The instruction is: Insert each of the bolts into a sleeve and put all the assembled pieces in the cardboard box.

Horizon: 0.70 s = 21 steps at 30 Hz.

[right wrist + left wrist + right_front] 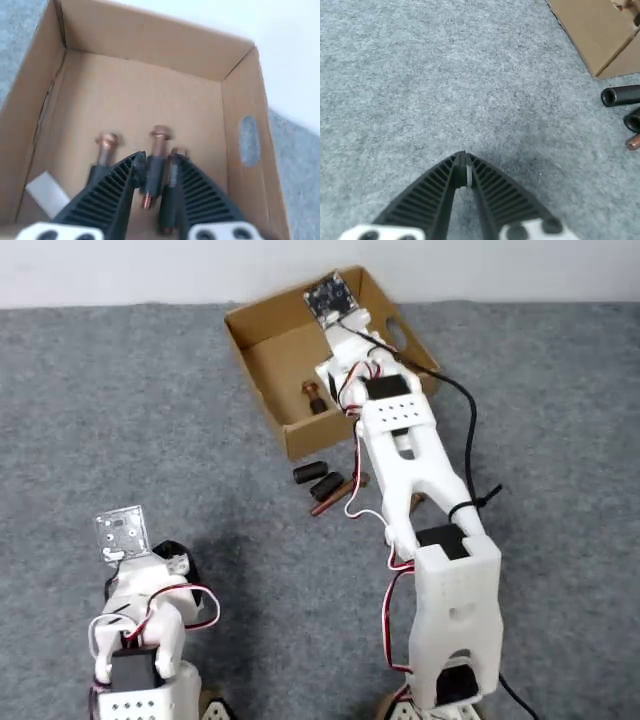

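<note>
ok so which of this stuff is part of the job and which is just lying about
Job:
- box
- sleeved bolts inside it
- two loose sleeves on the carpet
- two loose bolts beside them

Lying about:
- white scrap in the box
- black cable trailing past the box

cardboard box [262, 350]: open, three sleeved bolts [154, 170] inside | two black sleeves [309, 472], two copper bolts [330, 500]: loose beside box
</note>
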Each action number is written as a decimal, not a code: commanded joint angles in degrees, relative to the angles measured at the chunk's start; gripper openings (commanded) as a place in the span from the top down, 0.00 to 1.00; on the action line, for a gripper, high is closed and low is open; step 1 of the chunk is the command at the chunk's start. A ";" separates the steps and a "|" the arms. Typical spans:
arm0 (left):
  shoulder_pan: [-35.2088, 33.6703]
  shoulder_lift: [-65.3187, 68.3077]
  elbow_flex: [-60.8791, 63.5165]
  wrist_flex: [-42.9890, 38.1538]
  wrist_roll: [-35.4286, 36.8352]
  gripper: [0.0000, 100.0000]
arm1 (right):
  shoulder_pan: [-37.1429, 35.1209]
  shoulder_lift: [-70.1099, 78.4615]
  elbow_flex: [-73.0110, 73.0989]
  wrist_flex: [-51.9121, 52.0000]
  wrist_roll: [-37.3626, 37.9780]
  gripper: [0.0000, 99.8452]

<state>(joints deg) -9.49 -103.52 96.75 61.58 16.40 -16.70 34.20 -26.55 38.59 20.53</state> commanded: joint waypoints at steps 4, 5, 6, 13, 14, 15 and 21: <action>-0.53 0.00 -0.22 -1.32 0.44 0.99 | -0.57 -7.34 -3.34 12.70 -3.96 0.99; -0.53 0.00 -0.22 -1.32 0.44 0.99 | -0.57 -8.13 -3.34 14.90 -5.80 0.99; -0.53 0.00 -0.22 -1.32 0.44 0.99 | -0.66 -9.01 -3.34 17.54 -7.47 0.99; -0.53 0.00 -0.22 -1.32 0.44 0.99 | -2.86 -12.00 -3.34 35.74 -17.23 0.99; -0.53 0.00 -0.22 -1.32 0.44 0.99 | -3.21 -12.09 -3.34 37.67 -18.55 0.99; -0.53 0.00 -0.22 -1.32 0.44 0.99 | -3.56 -12.00 -3.34 39.78 -19.78 0.99; -0.53 0.00 -0.22 -1.32 0.44 0.99 | -4.53 -11.82 -3.34 51.30 -28.31 0.99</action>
<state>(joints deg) -9.49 -103.52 96.75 61.58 16.40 -20.57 26.20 -26.99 85.01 -3.91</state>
